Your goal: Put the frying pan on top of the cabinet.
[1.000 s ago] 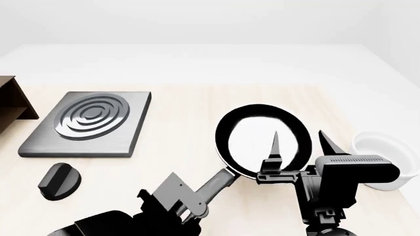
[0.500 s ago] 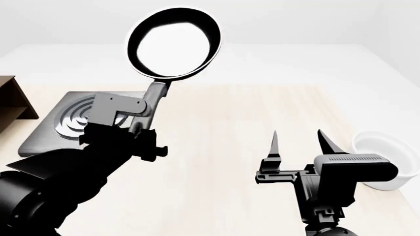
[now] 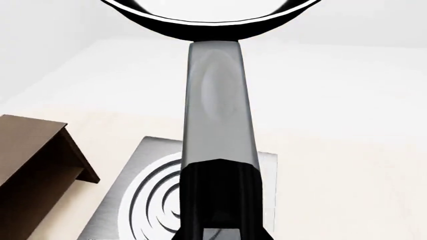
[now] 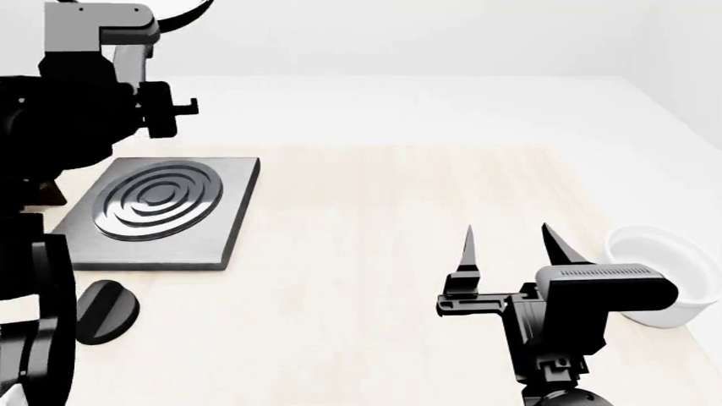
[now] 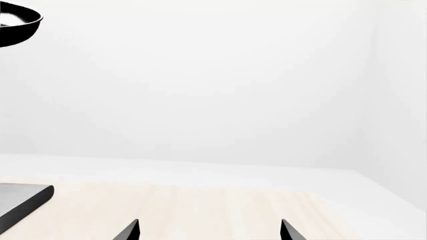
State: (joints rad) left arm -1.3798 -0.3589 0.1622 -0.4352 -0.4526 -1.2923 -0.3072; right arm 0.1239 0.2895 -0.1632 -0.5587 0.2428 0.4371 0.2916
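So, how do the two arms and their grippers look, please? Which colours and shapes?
Both arms are glossy black. The right gripper has two thin, pointed black fingers on a black bar, with a grey ribbed block behind it. The left arm carries a grey boxy block near its wrist. A cable shows by the right arm, but no markings show.

Flat, even, bright light fills every view, with no source that can be placed. Shadows on the bench [image 4: 373, 211] are faint, perhaps a soft one beneath the plate [image 4: 158, 211]. The pan [image 3: 200, 15] has a blown-out white glare inside, and its handle carries a pale sheen. Edges are crisp, without blur or bending at the borders.
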